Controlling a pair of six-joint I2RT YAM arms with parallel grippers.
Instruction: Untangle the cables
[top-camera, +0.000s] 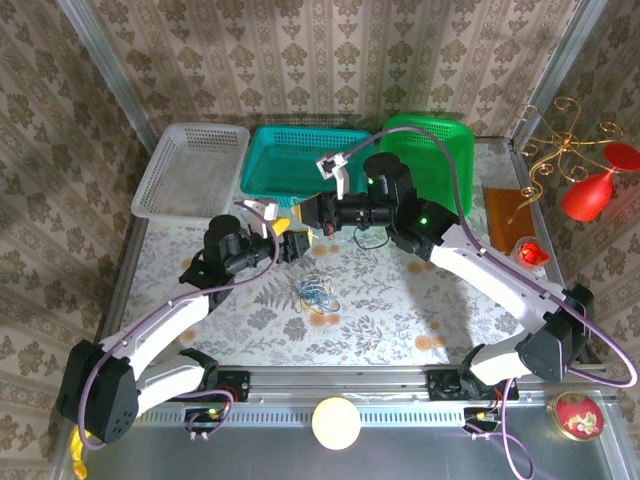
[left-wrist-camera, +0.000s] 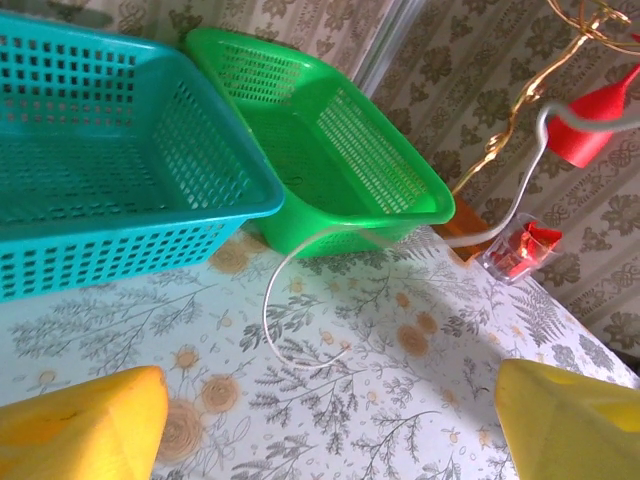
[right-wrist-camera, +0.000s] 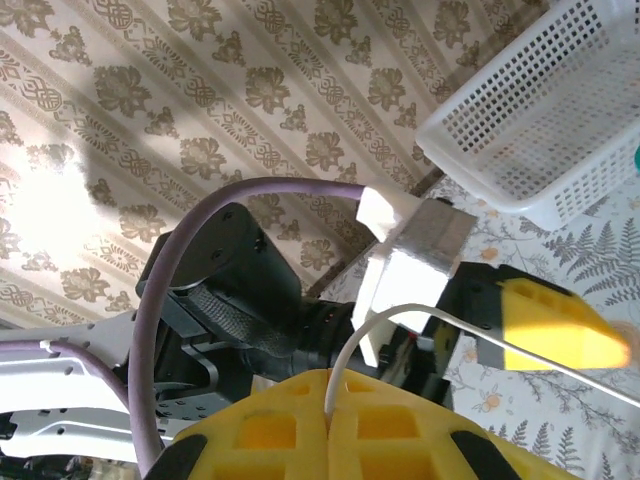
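Table (top-camera: 400, 320): floral cloth, with both your arms reaching over it.
Baskets: white (top-camera: 190, 170), teal (top-camera: 295, 160) and green (top-camera: 440, 140), in a row along the far edge.
Left gripper (top-camera: 292, 243): your yellow fingers (left-wrist-camera: 90, 425) stand wide apart with nothing between them.
Right gripper (right-wrist-camera: 332, 385): you have it pinched closed on the white cable (left-wrist-camera: 266, 310), which comes out of the seam between the pads.
White cable: curves in a loop in front of the green basket.
Clump (top-camera: 316, 292): blue and yellowish cables lie tangled mid-table, near both grippers on their near side.

L arm (top-camera: 160, 330) extended fwd, left gripper (left-wrist-camera: 330, 430) jaws wide apart. R arm (top-camera: 490, 270) elbowed leftwd, right gripper (right-wrist-camera: 330, 395) jaws closed, pinching white cable (right-wrist-camera: 400, 312). Gripper tips close, facing each other.
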